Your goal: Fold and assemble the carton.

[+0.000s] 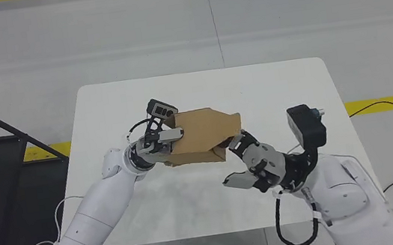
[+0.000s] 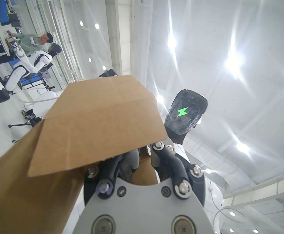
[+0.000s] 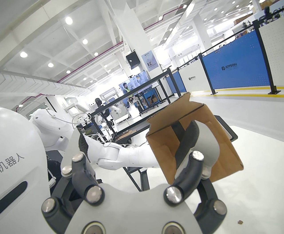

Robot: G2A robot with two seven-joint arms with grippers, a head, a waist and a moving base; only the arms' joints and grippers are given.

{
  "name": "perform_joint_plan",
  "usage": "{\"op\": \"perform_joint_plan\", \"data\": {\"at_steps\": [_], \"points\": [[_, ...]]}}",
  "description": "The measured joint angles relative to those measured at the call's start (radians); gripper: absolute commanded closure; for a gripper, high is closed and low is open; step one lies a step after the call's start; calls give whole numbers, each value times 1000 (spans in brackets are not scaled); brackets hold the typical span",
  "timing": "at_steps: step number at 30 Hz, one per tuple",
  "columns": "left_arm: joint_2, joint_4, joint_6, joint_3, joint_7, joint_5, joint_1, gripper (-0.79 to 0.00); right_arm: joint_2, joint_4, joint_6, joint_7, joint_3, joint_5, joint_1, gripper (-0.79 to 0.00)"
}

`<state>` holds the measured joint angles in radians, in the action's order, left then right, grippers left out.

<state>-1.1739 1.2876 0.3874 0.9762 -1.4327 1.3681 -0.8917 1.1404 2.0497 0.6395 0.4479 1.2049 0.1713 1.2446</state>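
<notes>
Holding the half-folded brown carton (image 1: pixel 202 133) above the bench (image 1: pixel 275 89) centre: left pincer (image 1: pixel 159 137) clamps its end panel; right pincer (image 1: pixel 231 163) is spread open, one finger (image 3: pixel 206 141) touching the opposite side.

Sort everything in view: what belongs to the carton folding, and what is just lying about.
Belongs to the job:
- carton
- left gripper, shut on one end of it
- right gripper, open, one finger against the other end
- white table

Just lying about:
- small brown scrap on the table
- black stand beside the table
</notes>
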Motion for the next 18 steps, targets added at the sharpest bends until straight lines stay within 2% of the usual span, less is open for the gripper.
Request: {"op": "perform_joint_plan", "data": {"at_steps": [18], "points": [[0,0,0,0,0,0,0,0,4,-23,-48,15,-26,11,-33,-785]]}}
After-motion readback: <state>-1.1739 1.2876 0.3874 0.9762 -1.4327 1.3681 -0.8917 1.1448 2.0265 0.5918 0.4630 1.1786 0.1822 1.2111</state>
